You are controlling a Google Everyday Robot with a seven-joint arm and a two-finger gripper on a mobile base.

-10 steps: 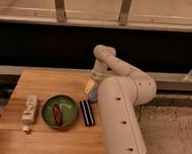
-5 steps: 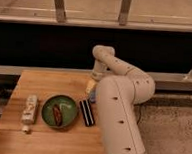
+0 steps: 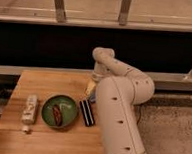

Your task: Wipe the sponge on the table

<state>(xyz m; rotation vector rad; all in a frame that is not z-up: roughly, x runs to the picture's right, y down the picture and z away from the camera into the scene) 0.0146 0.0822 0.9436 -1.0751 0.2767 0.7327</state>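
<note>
Wooden table [image 3: 44, 82] right edge: claw [image 3: 91, 86] low, spread wide, largely hidden behind arm [image 3: 118, 111]; anything gripped indiscernible.

The light-brown wooden butcher-block table [image 3: 43, 85] shows plank grain with a dull satin finish. Near its middle, the round green bowl [image 3: 48, 111] has a glossy, glazed-looking sheen. Beside it, towards the right edge, the black rectangular block [image 3: 87, 112] is ridged and matt. By the left edge lies a whitish, plastic-looking bottle [image 3: 29, 110], matt. The robot's white arm shell [image 3: 119, 113] is smooth, faintly shiny plastic. Its pale yellowish gripper [image 3: 91, 86] hangs over the table's right edge, looking matt.
</note>
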